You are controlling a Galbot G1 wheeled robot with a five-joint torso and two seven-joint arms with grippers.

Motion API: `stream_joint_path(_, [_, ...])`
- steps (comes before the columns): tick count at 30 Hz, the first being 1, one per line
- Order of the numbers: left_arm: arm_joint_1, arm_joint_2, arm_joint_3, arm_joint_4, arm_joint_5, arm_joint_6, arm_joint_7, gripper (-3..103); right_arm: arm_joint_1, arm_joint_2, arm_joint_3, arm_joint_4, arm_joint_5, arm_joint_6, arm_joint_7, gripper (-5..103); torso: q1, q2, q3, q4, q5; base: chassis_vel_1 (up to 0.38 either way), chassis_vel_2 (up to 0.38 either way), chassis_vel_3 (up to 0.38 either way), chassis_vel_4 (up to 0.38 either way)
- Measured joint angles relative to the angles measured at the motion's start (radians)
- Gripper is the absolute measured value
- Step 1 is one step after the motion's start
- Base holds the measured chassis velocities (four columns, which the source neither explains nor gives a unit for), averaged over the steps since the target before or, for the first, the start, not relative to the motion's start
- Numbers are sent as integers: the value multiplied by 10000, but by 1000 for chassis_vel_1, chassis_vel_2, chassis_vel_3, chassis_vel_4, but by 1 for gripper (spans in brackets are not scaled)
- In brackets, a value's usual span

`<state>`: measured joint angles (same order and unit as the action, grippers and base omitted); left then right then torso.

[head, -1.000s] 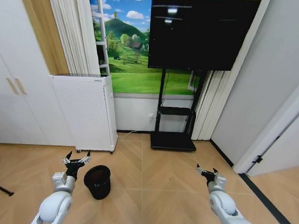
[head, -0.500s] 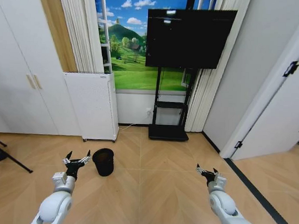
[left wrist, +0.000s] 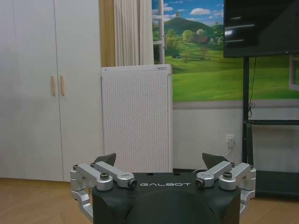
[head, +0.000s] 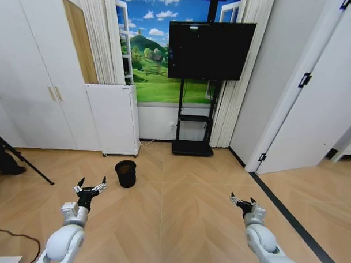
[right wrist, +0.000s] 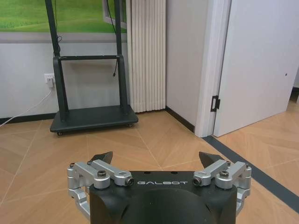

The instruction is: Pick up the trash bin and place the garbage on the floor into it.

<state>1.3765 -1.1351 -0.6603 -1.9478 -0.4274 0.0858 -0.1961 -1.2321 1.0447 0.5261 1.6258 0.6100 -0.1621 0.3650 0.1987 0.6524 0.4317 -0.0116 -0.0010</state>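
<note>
The trash bin [head: 126, 173], a small round black mesh basket, stands on the wood floor in front of the white perforated appliance [head: 113, 119], well ahead of both arms. My left gripper [head: 90, 185] is held low at the left, open and empty, some way short of the bin. My right gripper [head: 242, 200] is held low at the right, open and empty too. In the left wrist view the left gripper [left wrist: 164, 161] points at the appliance [left wrist: 137, 116]. The right gripper [right wrist: 155, 158] faces the TV stand base [right wrist: 91, 119]. The garbage is out of view.
A black TV on a wheeled stand [head: 195, 109] stands against the far wall. White cupboards [head: 33, 74] line the left, a white door [head: 315, 102] the right. A black tripod leg [head: 24, 161] and a cable [head: 10, 234] lie at the left. Bare wood floor stretches between me and the bin.
The whole head view has pulled back: the camera moved away, so the bin, appliance and TV look smaller and farther. Both grippers keep their place and stay open.
</note>
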Motion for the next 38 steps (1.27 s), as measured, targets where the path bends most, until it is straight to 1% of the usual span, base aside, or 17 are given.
stream_joint_path(1, [1, 0, 1, 1, -1, 2, 0, 100, 0, 0, 1, 0, 0, 0, 1, 100, 0, 0, 0, -1, -2, 278, -326, -286, 371])
stream_joint_path(2, [0, 1, -2, 0, 0, 0, 0, 100, -1, 1, 0, 0, 0, -1, 1, 100, -4, 1, -3, 0, 23, 262, -215, -239, 258])
stream_joint_path(3, [2, 0, 0, 0, 0, 1, 0, 100, -1, 0, 0, 0, 0, 0, 1, 100, -6, 2, -3, 2, 15, 193, -215, -239, 232])
stream_joint_path(4, [2, 0, 0, 0, 0, 1, 0, 100, -1, 0, 0, 0, 0, 0, 1, 100, -6, 2, -3, 2, 15, 193, -215, -239, 232])
stream_joint_path(5, [2, 0, 0, 0, 0, 1, 0, 100, -1, 1, 0, 0, 0, 0, 0, 100, -6, 1, -3, 3, 5, 193, -123, -174, 232])
stream_joint_path(9, [1, 0, 1, 0, 0, 1, 0, 100, -1, 0, 0, 0, 0, 0, 1, 100, -4, 0, -2, -5, 13, 56, -60, -68, 57])
stream_joint_path(10, [-1, 0, 1, 0, 0, 1, 0, 100, -1, 0, 0, 0, 0, 0, 1, 100, 1, -3, 1, -1, 6, -35, 2, 50, -57])
stream_joint_path(12, [-1, 0, 2, 0, 0, 1, -1, 100, 0, 0, 1, 0, 0, 0, 0, 100, 3, -5, 2, -1, 6, -64, 74, 50, -57])
stream_joint_path(13, [-3, 1, 1, 0, 0, 2, 0, 100, 1, 0, 0, 0, 0, 0, 0, 100, 8, -6, 3, 2, 14, -64, 79, 85, -64])
stream_joint_path(16, [-2, 1, 1, 0, 0, 1, 0, 100, 4, 0, 0, 0, 0, 0, 0, 100, 10, -8, 4, 4, 8, -66, 75, 73, -51])
stream_joint_path(18, [-3, 1, 1, 0, 0, 1, 0, 100, 4, 0, 0, 0, 0, 0, 0, 100, 9, -7, 4, 3, 13, -20, 33, 25, -29])
stream_joint_path(19, [-2, 1, 1, 0, 0, 1, 0, 100, 4, 0, 0, 0, 0, 0, 0, 100, 8, -7, 3, 0, 11, 0, 0, 0, 0])
stream_joint_path(23, [-1, 0, 1, 0, 0, 1, 0, 100, 2, 0, 0, 0, 0, 0, 1, 100, 2, -6, 1, -2, 11, 0, 0, 0, 0])
stream_joint_path(38, [0, 1, 1, 0, 0, 1, -1, 100, 1, 0, 0, 0, 0, 0, 0, 100, -1, -3, -2, -1, 10, 15, -12, -14, 14])
